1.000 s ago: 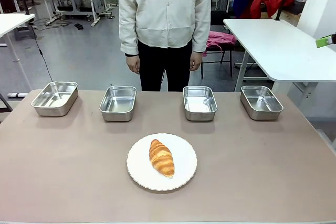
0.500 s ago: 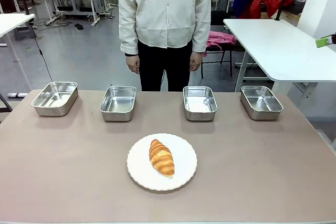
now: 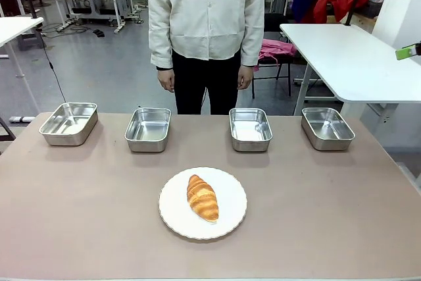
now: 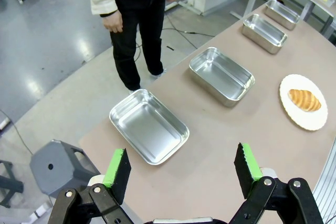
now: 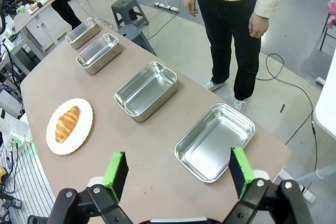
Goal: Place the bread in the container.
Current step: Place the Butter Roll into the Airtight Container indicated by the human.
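Note:
The bread [image 3: 202, 197], a golden-brown croissant, lies on a round white plate [image 3: 230, 192] at the front middle of the brown table. Several alike steel containers stand empty in a row along the far edge, from the leftmost [image 3: 68, 123] to the rightmost [image 3: 327, 127]. My left gripper [image 4: 181, 167] hangs open high above the table's left end, over the nearest pan [image 4: 148, 126], with the bread [image 4: 304, 99] far off. My right gripper [image 5: 177, 169] is open too, high above the right end near a pan [image 5: 214, 141], and the bread [image 5: 67, 123] is far from it.
A person [image 3: 205, 31] stands at the far side of the table behind the middle pans, both hands down at the sides. A white table [image 3: 348, 57] stands at the back right. A grey stool [image 4: 58, 166] sits off the table's left end.

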